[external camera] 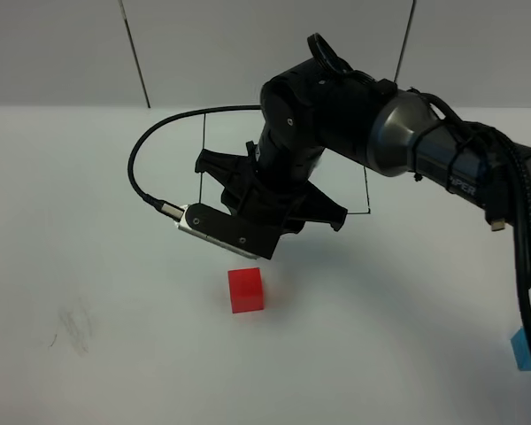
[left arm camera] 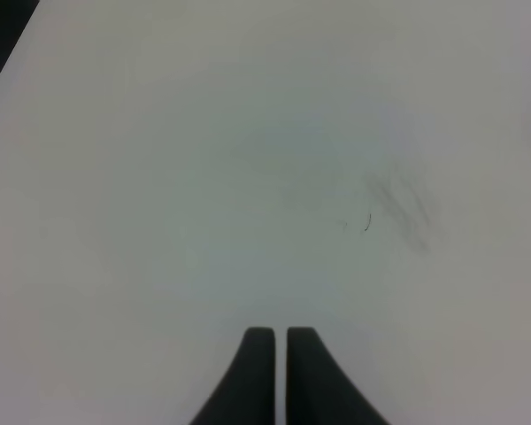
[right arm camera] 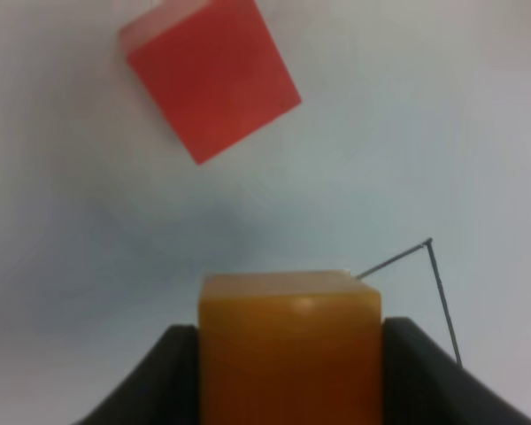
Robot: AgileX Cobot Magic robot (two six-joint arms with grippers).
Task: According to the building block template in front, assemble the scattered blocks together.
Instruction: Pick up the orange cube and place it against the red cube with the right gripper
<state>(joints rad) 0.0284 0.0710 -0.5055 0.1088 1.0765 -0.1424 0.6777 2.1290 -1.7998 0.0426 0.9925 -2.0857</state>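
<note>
Left gripper (left arm camera: 280,336), shown only by its own wrist camera: fingers shut tight together, nothing between them, low over the bare white table (left arm camera: 159,177). Faint grey smudge (left arm camera: 398,205) on the surface ahead of the fingertips.

Same smudge in the high view near the left front of the table, well apart from every cube.

Left of centre: looped black cable (external camera: 134,159) from the silver wrist camera (external camera: 219,232) up to the right arm (external camera: 425,142).

Centre, front: red cube (external camera: 245,290), flat on the table, alone, just in front of the right gripper and clear of it.

Centre: right gripper (right arm camera: 289,326), reached across from the right side, jaws part open and clamped on the orange cube (right arm camera: 289,354), one jaw against each side face. Orange cube hidden under the gripper in the high view; resting or lifted, cannot tell. Red cube ahead of the orange cube in the wrist view, apart from it and turned at an angle to it.

Behind the gripper: template (external camera: 202,155), a thin black drawn rectangle, largely covered by the arm; cubes inside hidden. One corner of the frame line close beside the orange cube.

Far right, front edge: blue cube (external camera: 522,347), partly behind the arm's cables, well apart from the red cube.
</note>
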